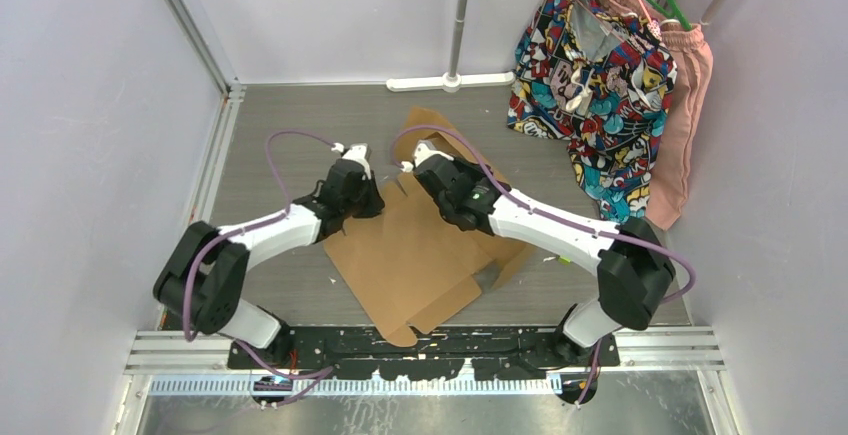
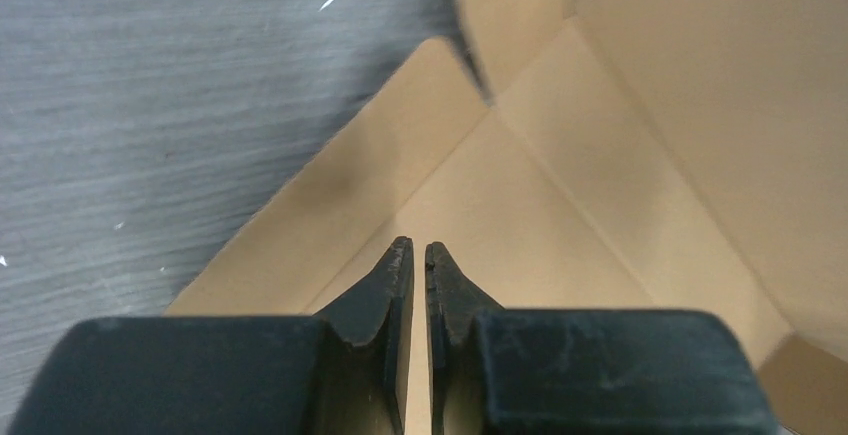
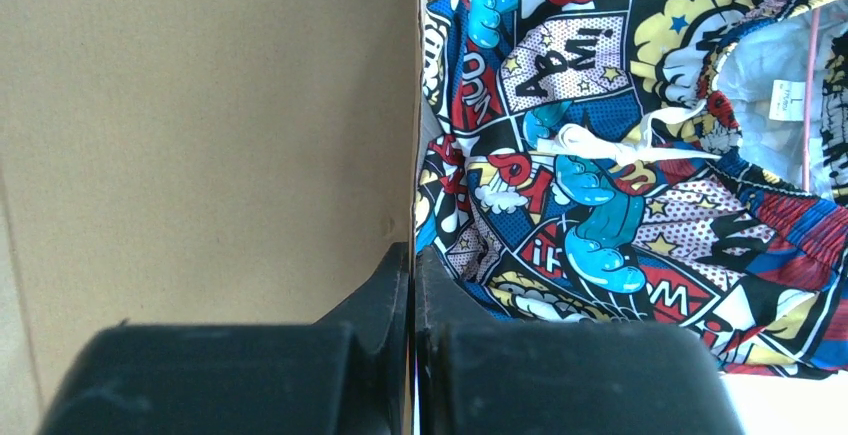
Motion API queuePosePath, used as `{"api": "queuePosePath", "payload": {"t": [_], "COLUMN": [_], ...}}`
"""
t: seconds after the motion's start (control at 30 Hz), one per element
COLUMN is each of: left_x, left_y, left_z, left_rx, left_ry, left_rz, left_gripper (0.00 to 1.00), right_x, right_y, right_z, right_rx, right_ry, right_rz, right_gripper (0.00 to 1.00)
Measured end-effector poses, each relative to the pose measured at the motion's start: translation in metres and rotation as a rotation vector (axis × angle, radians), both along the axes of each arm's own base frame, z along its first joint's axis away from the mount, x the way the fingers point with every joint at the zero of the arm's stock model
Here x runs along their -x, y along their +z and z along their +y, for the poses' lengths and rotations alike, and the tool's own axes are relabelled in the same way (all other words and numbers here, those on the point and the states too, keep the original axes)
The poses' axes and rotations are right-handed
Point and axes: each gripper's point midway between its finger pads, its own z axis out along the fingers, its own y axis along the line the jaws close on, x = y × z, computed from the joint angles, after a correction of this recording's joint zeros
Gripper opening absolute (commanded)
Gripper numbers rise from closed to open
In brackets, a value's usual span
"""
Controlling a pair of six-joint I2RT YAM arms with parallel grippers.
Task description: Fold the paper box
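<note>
The paper box (image 1: pixel 415 255) lies mostly flat mid-table (image 1: pixel 280 145) between my two arms, with a far flap raised. My right gripper (image 3: pixel 412 251) is pinched on that flap's edge, with patterned clothing (image 3: pixel 600 155) beyond it. My left gripper (image 2: pixel 418 245) sits over the box's left fold, fingers nearly together. I cannot tell whether they hold cardboard.

Comic-print shorts (image 1: pixel 590 85), pink garment (image 1: pixel 686 125)
</note>
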Motion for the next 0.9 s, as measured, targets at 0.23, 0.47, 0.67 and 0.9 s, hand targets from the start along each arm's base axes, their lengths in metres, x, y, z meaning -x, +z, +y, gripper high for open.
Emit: {"api": "queuePosePath", "payload": {"t": [0.23, 0.47, 0.67, 0.9], "left_x": [-0.014, -0.047, -0.061, -0.072], "left_y": [-0.057, -0.056, -0.052, -0.055], "left_z": [0.007, 0.011, 0.026, 0.030], "left_rx": [-0.075, 0.015, 0.075, 0.175], "left_ry": [0.112, 0.181, 0.224, 0.222], "left_rz": [0.112, 0.098, 0.101, 0.122], "left_gripper": [0.13, 0.18, 0.21, 0.21], "right_x": [0.010, 0.013, 0.016, 0.019], "right_y": [0.010, 0.015, 0.015, 0.013], "right_z": [-0.002, -0.003, -0.006, -0.007], "right_rx": [-0.014, -0.023, -0.024, 0.017], "right_ry": [0.006, 0.003, 0.005, 0.018], "right_rz": [-0.042, -0.065, -0.070, -0.064], "right_gripper": [0.01, 0.02, 0.01, 0.02]}}
